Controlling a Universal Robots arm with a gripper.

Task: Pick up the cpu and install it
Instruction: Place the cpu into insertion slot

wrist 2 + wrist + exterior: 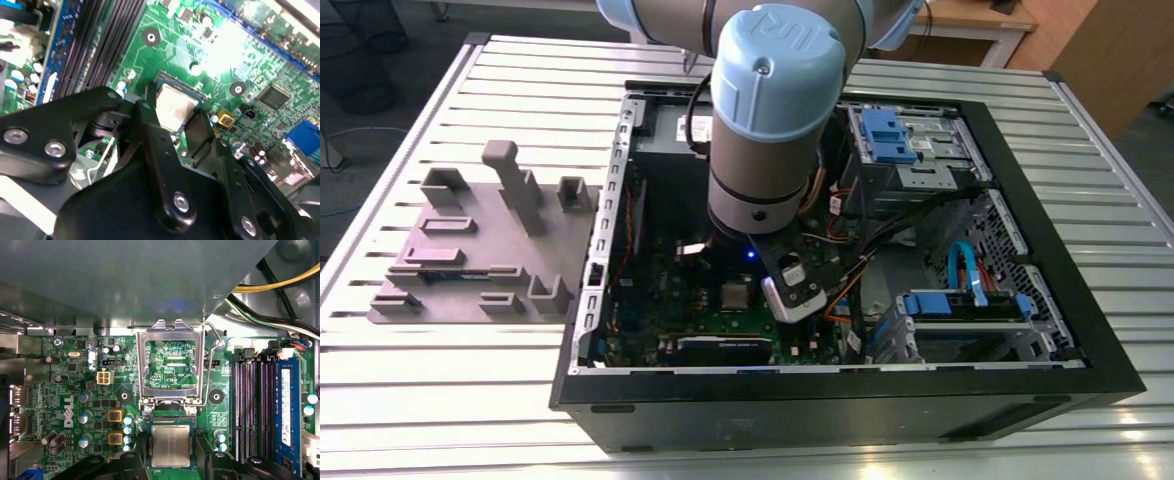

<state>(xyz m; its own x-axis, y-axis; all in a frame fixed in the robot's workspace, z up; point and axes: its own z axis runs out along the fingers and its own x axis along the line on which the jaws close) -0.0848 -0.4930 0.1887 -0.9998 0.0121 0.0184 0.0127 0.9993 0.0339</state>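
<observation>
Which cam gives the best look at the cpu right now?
First wrist view: cpu seen square-on, whole top visible. Second wrist view shows it slanted, near edge hidden. Exterior view: just a tiny grey square.

Your arm (781, 55) comes in from the far side of the scene and turns straight down. Its wrist (754, 185) stands upright, a pale grey barrel under a blue cap (781, 70). Below it, your gripper (774, 290) (175, 117) (171, 462) points downward, held low. In both wrist views its black bolted body sits in the foreground.
</observation>
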